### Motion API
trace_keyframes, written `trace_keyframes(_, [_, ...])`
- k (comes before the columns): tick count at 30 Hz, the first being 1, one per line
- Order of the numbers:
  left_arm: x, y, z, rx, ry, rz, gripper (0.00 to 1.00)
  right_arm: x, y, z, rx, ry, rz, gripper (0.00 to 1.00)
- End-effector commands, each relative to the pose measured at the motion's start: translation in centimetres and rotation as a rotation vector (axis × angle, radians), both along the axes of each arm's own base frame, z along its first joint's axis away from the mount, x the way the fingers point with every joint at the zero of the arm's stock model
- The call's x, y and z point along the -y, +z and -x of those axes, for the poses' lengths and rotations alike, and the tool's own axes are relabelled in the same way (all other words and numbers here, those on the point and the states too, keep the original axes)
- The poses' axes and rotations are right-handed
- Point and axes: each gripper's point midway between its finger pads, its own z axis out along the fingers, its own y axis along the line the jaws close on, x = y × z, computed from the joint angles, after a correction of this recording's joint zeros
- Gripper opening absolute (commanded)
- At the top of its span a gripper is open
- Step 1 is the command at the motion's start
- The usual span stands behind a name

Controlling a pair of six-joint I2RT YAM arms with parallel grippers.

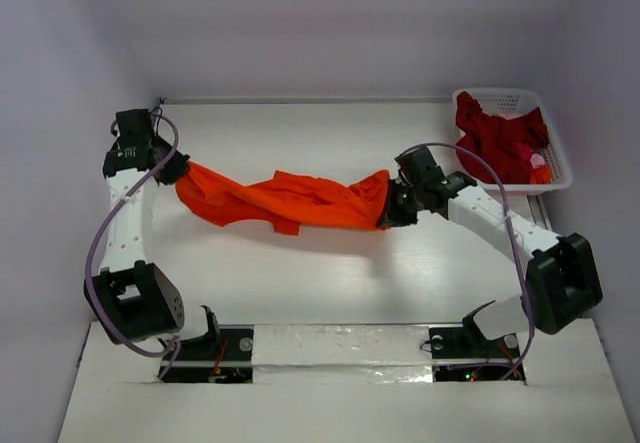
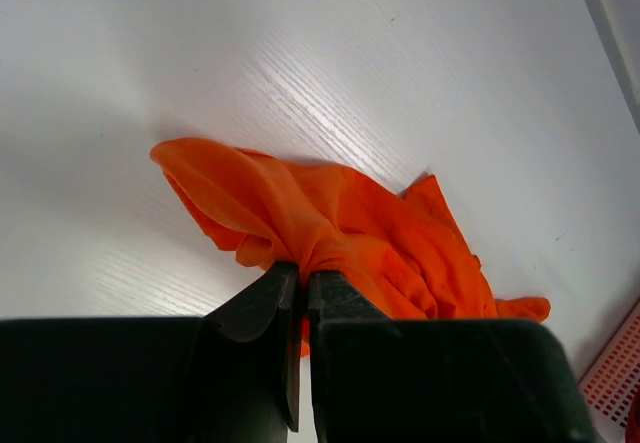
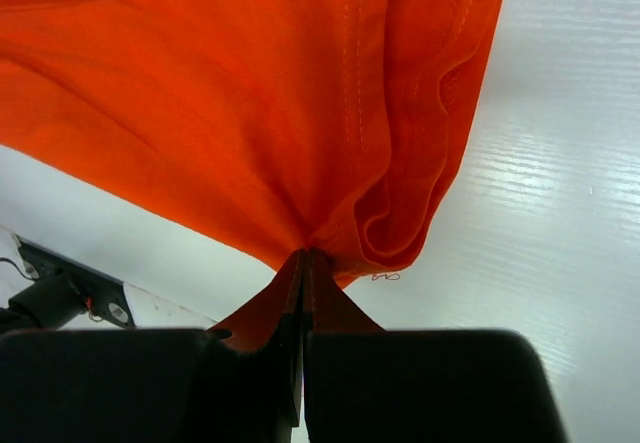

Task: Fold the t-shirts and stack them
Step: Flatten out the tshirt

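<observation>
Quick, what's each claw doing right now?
Left gripper: shut on the orange t-shirt.
Right gripper: shut on the orange t-shirt's other end.

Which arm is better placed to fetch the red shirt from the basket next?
Probably the right. The basket holding the red shirt sits near the right hand; the left hand is at the opposite side. Both hands are shut on the orange shirt, so it must let go first.

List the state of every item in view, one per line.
orange t-shirt: unfolded, bunched, strung between both arms
red t-shirt: crumpled in the basket
basket: upright at far right, holding the red t-shirt
left fingers: shut on one end of the orange t-shirt
right fingers: shut on its other end
</observation>
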Motion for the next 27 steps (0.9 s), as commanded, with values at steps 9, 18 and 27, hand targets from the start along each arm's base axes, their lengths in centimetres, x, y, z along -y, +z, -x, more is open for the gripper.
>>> trace_keyframes(9, [-0.3,2.0,0.7,0.068,0.011,-0.025,0.0,0.8,4.4,1.0,0.106,-0.001,-0.023,0.77])
trace_keyframes(18, [-0.3,2.1,0.5,0.07,0.007,-0.023,0.0,0.0,4.2,-2.3,0.161,-0.013,0.007,0.79])
trace_keyframes(27, [-0.3,2.5,0.4,0.077,0.005,-0.027,0.0,-2.4,-1.0,-6.9,0.113,0.059,0.068,0.54])
